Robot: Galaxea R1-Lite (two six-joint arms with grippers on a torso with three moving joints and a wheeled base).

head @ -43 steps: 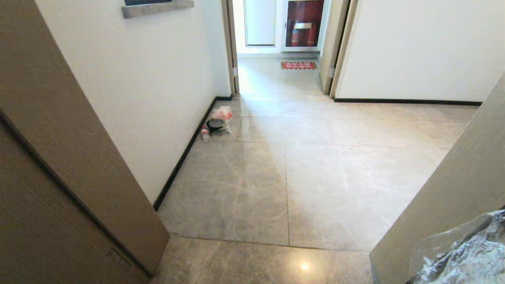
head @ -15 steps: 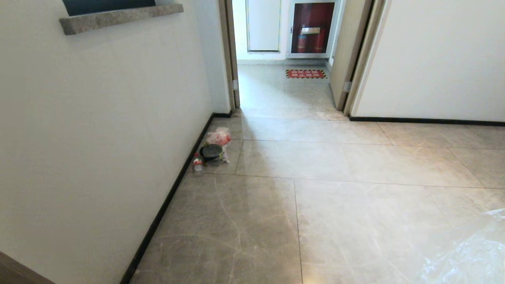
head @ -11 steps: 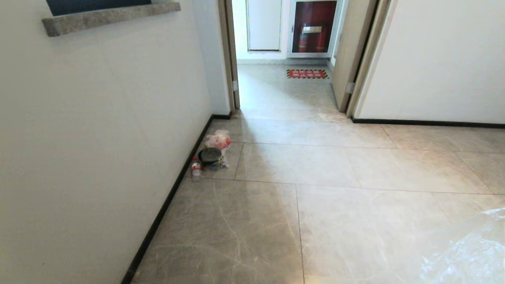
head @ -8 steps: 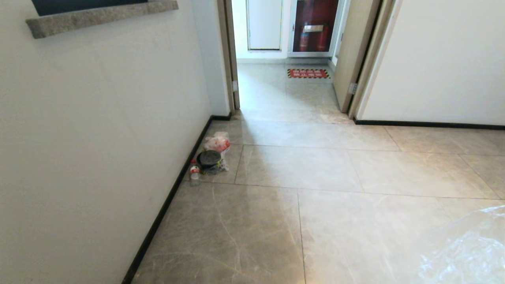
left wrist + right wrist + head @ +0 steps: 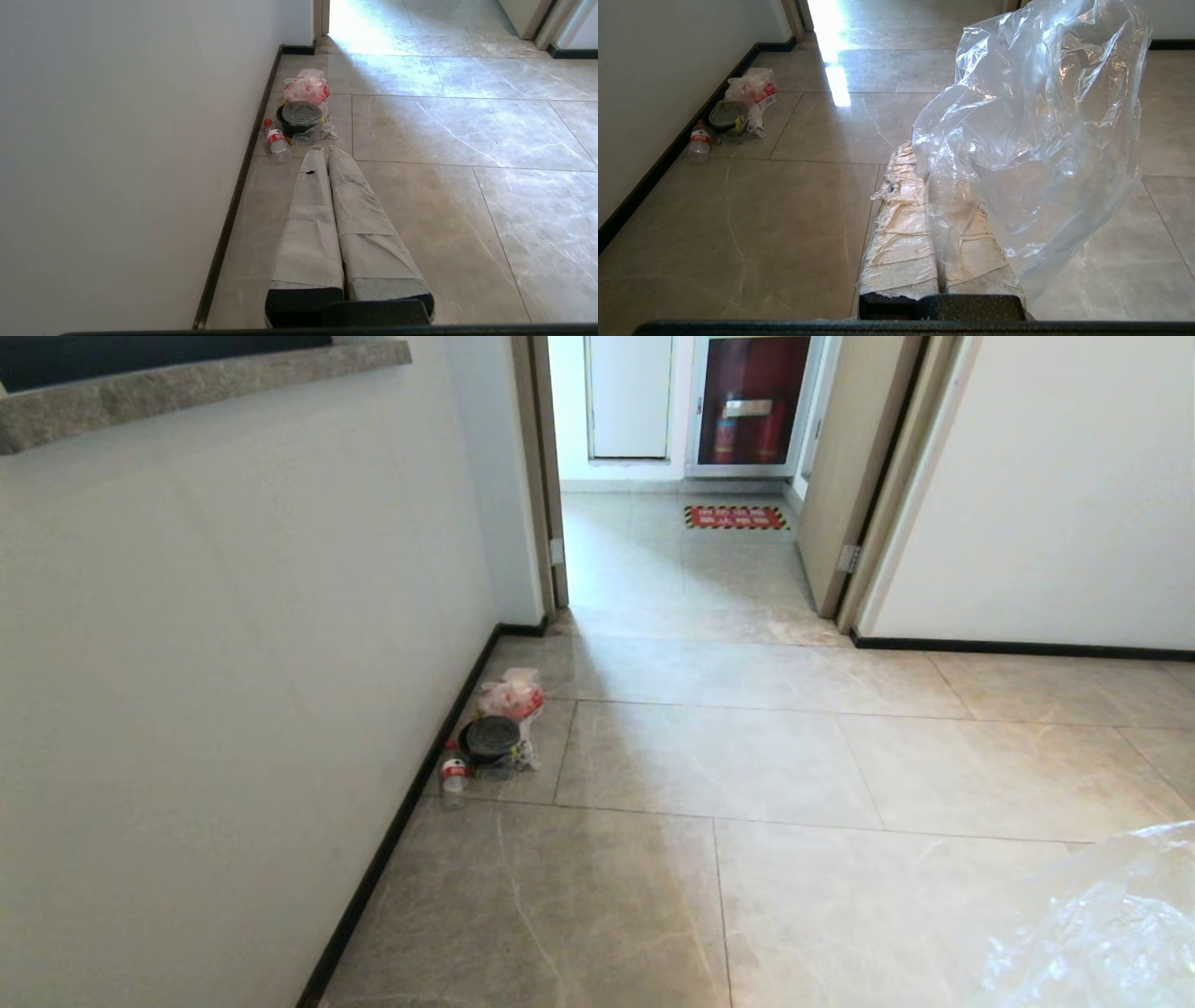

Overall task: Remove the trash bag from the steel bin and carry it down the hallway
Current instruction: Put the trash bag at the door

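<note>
Between the closed fingers of the right gripper point(image 5: 924, 154) the trash bag point(image 5: 1036, 121) is pinched by thin film only, so it could be lost by slipping. Litter point(image 5: 495, 728) by the wall could be struck. The left gripper point(image 5: 324, 154) is shut, empty.

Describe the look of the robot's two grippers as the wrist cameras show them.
Left gripper: two long tapering fingers wrapped in pale grey-white cloth tape, one small dark tear near a tip, set in a black base. Right gripper: the same build, but its cream-white wrapping is more wrinkled and frayed, with a dark spot on one finger. No cables or printed markings show.
</note>
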